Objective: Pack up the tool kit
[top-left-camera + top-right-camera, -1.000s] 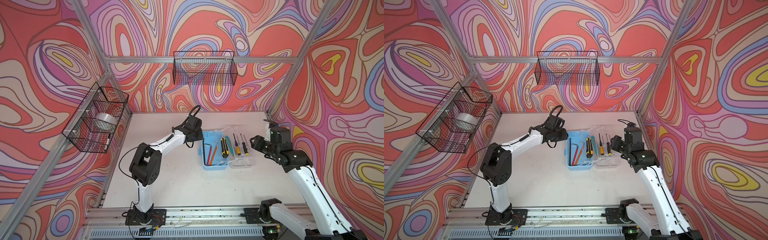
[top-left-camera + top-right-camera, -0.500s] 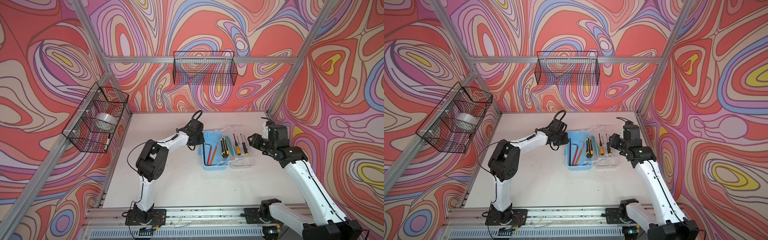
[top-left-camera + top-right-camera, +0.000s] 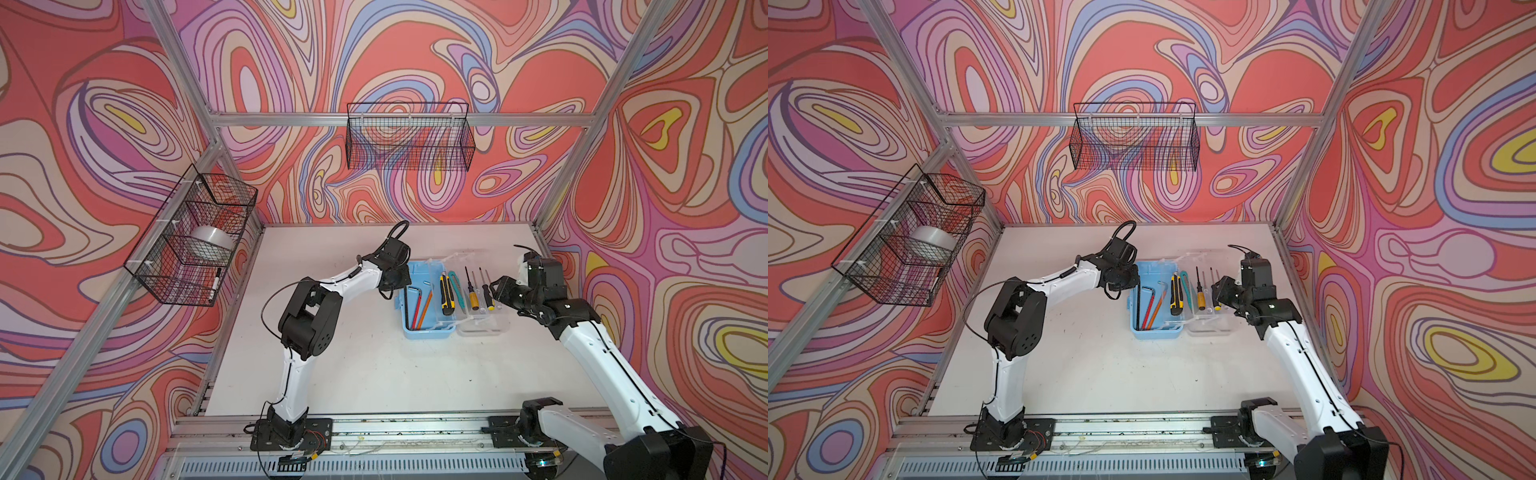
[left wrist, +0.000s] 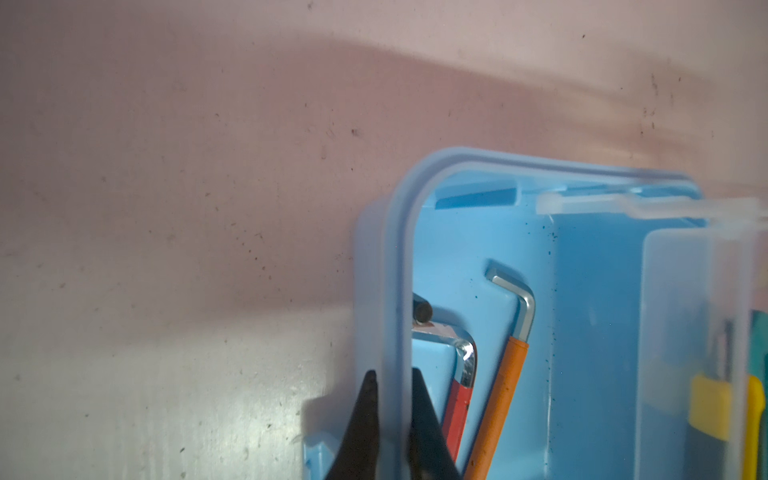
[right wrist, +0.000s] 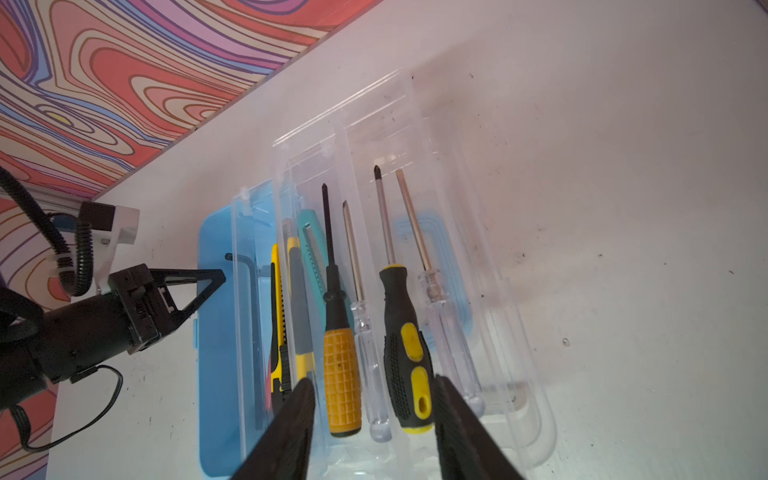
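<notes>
Both top views: light-blue box (image 3: 428,334) sits open on the white table (image 3: 365,374). Its clear lid (image 3: 484,328) lies flat against the box's right side. The left gripper (image 3: 400,281) is at the box's left wall, with its fingers hidden under the wrist here. The right gripper (image 3: 495,291) is well above the lid and covers the handle ends there. The back-wall wire basket (image 3: 409,141) and the side-wall wire basket (image 3: 183,266) hang well apart from the box. The side one holds a tape roll (image 3: 210,241) and a marker (image 3: 215,282).

Left wrist: the left gripper is pressed together on the box's left wall, one finger outside and one inside, pinching the rim. Inside the box are an orange-sleeved hex key (image 4: 498,395), a red-sleeved hex key (image 4: 459,399) and a black hex key (image 4: 423,311) against that wall, close to the inner finger. Clear plastic overlaps the box's other half; insert or lid edge, cannot tell.

Right wrist: the right gripper's fingers are spread with nothing pinched. They flank the butt ends of an orange-handled screwdriver (image 5: 340,374), a clear-handled screwdriver (image 5: 365,332) and a black-and-yellow screwdriver (image 5: 405,353). A second clear screwdriver (image 5: 444,324) lies just outside one finger. A yellow-and-black utility knife (image 5: 299,307) and a teal knife (image 5: 311,249) lie side by side over the box's edge. The left gripper's tips show at the box's far wall. Any print on the handles is too small to read.
</notes>
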